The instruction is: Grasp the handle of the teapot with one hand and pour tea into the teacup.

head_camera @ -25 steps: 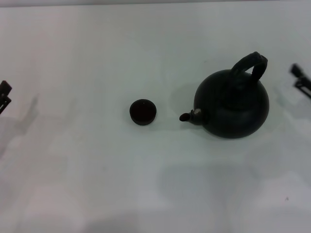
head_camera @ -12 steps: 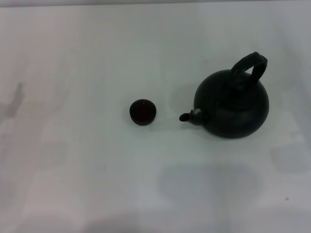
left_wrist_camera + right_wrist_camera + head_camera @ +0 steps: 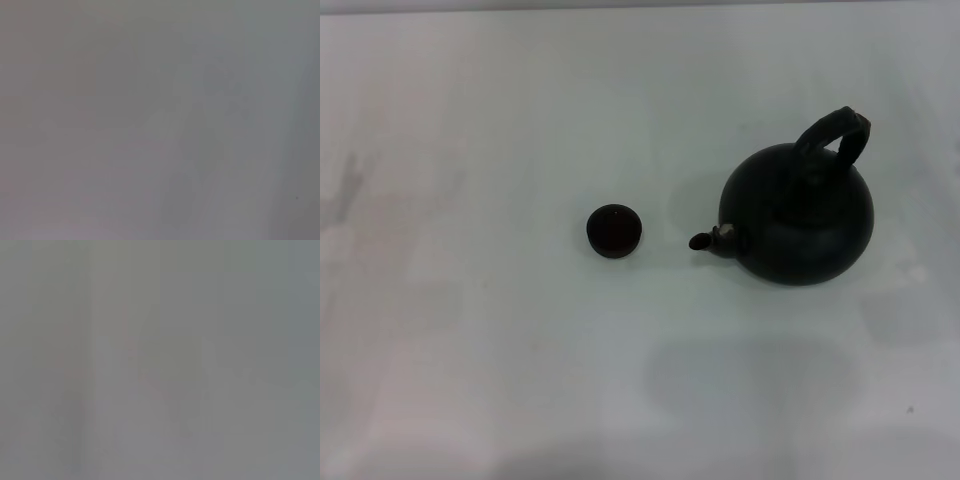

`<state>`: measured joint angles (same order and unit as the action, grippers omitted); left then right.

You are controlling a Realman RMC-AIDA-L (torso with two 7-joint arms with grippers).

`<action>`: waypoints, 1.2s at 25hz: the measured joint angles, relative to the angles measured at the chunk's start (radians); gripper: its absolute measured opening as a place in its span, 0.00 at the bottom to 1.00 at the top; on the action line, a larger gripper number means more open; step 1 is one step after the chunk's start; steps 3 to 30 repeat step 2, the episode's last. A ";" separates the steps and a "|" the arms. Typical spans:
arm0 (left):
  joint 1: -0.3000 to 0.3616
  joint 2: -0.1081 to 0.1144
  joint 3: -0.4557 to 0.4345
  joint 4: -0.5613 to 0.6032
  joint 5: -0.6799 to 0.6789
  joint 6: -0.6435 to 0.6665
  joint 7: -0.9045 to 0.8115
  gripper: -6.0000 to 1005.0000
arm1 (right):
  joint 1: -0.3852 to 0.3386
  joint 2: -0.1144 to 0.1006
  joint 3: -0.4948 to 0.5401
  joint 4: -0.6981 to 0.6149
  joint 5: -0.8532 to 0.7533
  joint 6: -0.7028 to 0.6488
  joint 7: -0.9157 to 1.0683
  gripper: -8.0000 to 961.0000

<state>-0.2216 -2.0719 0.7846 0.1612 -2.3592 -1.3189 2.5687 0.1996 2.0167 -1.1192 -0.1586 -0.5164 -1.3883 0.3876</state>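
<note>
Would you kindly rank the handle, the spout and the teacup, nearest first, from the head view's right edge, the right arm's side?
Neither gripper is in view.
1. handle, far right, atop the teapot.
2. spout, pointing left from the teapot.
3. teacup, centre, apart from the spout.

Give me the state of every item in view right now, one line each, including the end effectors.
teapot: upright on the table, untouched, spout toward the teacup.
handle: raised in an arch over the pot, free, nothing gripping it.
teacup: upright on the table on the spout side of the pot, apart from it; contents cannot be told.
left end effector: not in view.
right end effector: not in view.
</note>
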 joint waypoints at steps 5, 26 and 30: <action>0.002 -0.001 -0.003 0.000 0.000 -0.001 0.000 0.87 | 0.004 -0.001 0.001 0.003 0.002 -0.001 0.000 0.90; 0.002 -0.001 -0.003 0.000 0.000 -0.001 0.000 0.87 | 0.004 -0.001 0.001 0.003 0.002 -0.001 0.000 0.90; 0.002 -0.001 -0.003 0.000 0.000 -0.001 0.000 0.87 | 0.004 -0.001 0.001 0.003 0.002 -0.001 0.000 0.90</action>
